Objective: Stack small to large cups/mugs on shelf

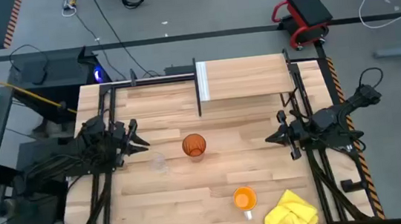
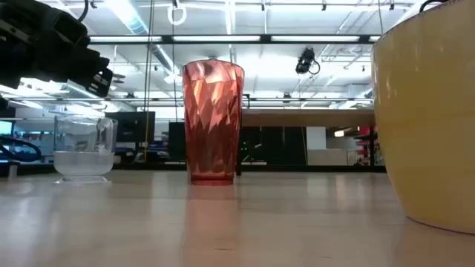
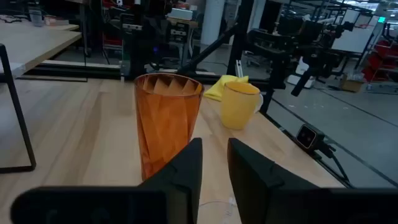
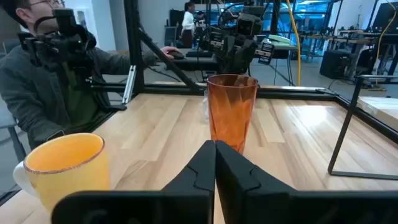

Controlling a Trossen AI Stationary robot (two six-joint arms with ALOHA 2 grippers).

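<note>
Tabletop (image 1: 179, 196): tumbler (image 1: 194, 145) mid-table, apart from shelf (image 1: 245, 77).

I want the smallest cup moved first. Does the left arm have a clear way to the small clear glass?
Probably yes: the small clear glass stands just ahead of the open left gripper, with bare tabletop between; the tall tumbler stands farther off.
</note>
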